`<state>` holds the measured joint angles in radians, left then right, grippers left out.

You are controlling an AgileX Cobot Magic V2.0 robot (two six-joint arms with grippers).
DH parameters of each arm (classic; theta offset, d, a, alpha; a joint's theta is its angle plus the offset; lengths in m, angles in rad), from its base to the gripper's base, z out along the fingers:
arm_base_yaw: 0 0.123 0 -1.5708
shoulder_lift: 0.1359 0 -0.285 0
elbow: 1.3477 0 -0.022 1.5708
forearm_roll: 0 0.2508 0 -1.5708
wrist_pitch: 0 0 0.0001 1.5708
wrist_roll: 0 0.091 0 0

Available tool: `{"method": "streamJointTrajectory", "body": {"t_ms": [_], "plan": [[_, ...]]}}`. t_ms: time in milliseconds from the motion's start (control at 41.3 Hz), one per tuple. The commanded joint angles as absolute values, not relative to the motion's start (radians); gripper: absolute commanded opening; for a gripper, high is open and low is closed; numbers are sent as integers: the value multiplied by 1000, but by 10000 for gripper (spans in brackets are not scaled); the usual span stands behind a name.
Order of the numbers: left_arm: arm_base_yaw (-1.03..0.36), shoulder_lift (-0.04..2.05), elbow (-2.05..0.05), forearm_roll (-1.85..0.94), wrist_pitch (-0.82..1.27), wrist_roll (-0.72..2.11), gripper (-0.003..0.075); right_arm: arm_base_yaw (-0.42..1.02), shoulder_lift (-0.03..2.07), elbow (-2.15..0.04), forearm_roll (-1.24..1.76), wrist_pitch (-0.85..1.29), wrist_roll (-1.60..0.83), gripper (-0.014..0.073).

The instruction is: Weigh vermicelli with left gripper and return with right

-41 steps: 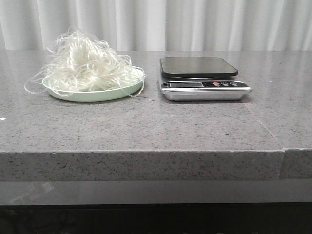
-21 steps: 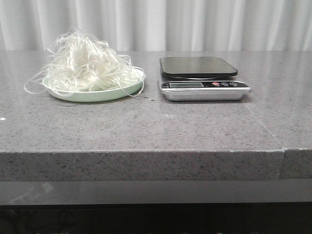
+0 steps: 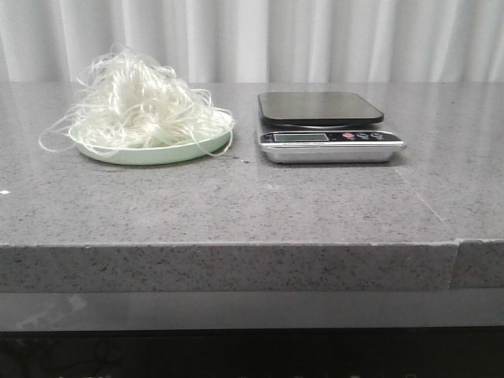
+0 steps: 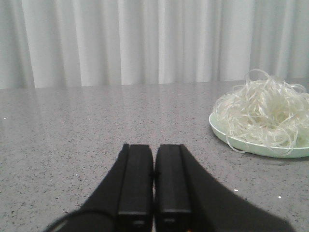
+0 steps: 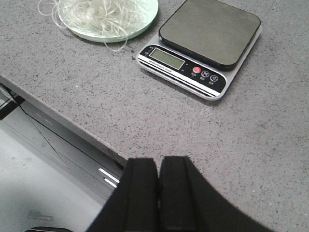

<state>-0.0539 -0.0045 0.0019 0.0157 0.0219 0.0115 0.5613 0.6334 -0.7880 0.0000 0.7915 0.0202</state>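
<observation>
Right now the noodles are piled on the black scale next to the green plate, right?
Not quite. The noodles are piled on the green plate, and the black scale next to it has nothing on it. The front view shows this clearly.

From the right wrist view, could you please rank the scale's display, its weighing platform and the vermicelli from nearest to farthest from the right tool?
1. Scale's display, on its front strip.
2. Weighing platform, behind the display.
3. Vermicelli, on the plate beside the scale.
</observation>
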Motion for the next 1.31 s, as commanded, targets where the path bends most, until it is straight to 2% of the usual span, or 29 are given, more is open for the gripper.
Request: {"method": "streamJointTrajectory", "body": {"t_ms": [0, 145, 242, 508, 678, 799, 968, 1283], "plan": [[-49, -25, 9, 7, -57, 7, 145, 554, 632, -812, -18, 731, 19, 159], [-49, -25, 9, 7, -57, 7, 145, 545, 597, -799, -17, 728, 19, 159], [-49, -23, 9, 7, -56, 7, 145, 471, 525, -748, -18, 670, 19, 159], [-49, -23, 9, 7, -56, 7, 145, 175, 218, -372, -18, 247, 19, 159], [-49, -23, 9, 7, -56, 7, 145, 65, 46, -136, -18, 70, 19, 159], [-49, -23, 9, 7, -56, 7, 145, 37, -28, -41, -18, 35, 19, 159], [-49, -23, 9, 7, -56, 7, 145, 35, -26, 21, -18, 18, 19, 159], [-49, -23, 9, 7, -56, 7, 145, 35, -26, 20, -18, 7, 20, 159]]}}
